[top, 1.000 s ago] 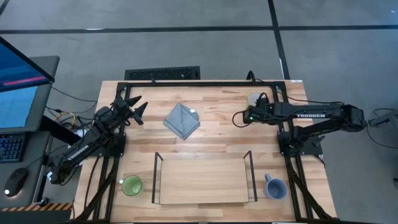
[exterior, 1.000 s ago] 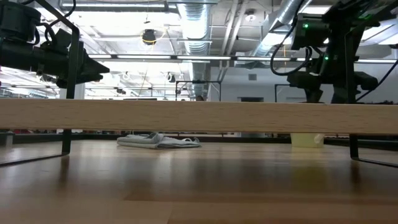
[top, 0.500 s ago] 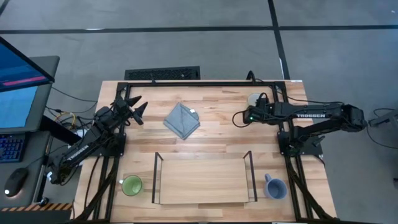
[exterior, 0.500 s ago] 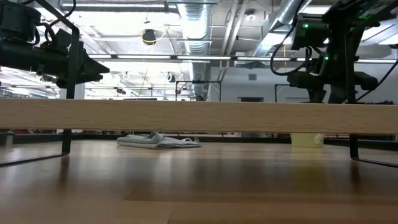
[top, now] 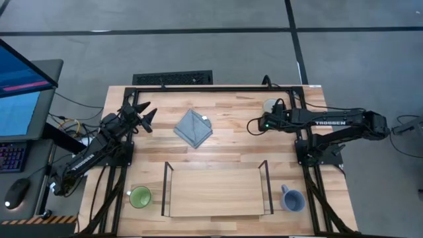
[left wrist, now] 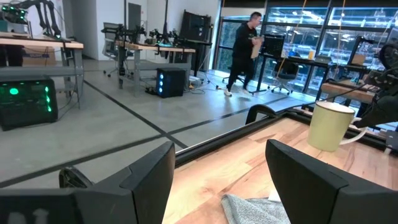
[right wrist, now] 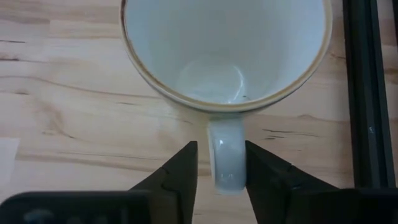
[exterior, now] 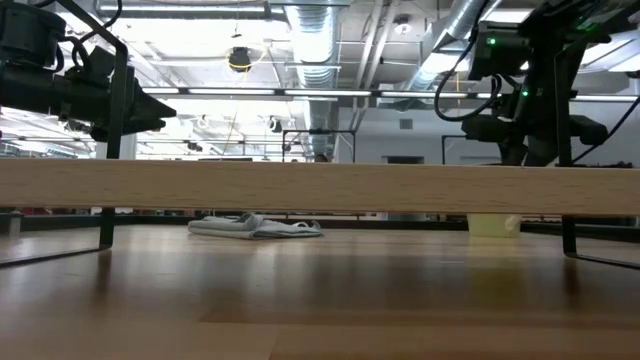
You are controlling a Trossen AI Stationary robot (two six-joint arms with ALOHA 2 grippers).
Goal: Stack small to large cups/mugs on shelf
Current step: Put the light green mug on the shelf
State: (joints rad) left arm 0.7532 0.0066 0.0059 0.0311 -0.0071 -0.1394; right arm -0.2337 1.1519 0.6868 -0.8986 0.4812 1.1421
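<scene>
My right tool (right wrist: 219,168) is at the far right corner of the tabletop (top: 225,152), over the cream mug (right wrist: 224,50). Only my right wrist view shows the detail: my two fingers (right wrist: 180,171) stand either side of the mug's handle (right wrist: 225,158), very near it, and I cannot tell whether they press on it. From above, that arm hides most of the mug (top: 269,106), and the level view shows just its lower part (exterior: 492,226) under the shelf board.

My left tool (top: 142,114) hangs near the far left edge, its fingers (left wrist: 311,180) spread wide with nothing between them. Its wrist view sees the cream mug (left wrist: 333,126) across the tabletop and a person (left wrist: 244,53) walking in the room beyond.

The shelf (top: 215,193) sits at the middle of the near edge, nothing on it. The green mug (top: 139,197) stands just left of it, the blue-grey mug (top: 291,199) just right. A folded grey cloth (top: 193,128) lies between my arms, towards the far edge
</scene>
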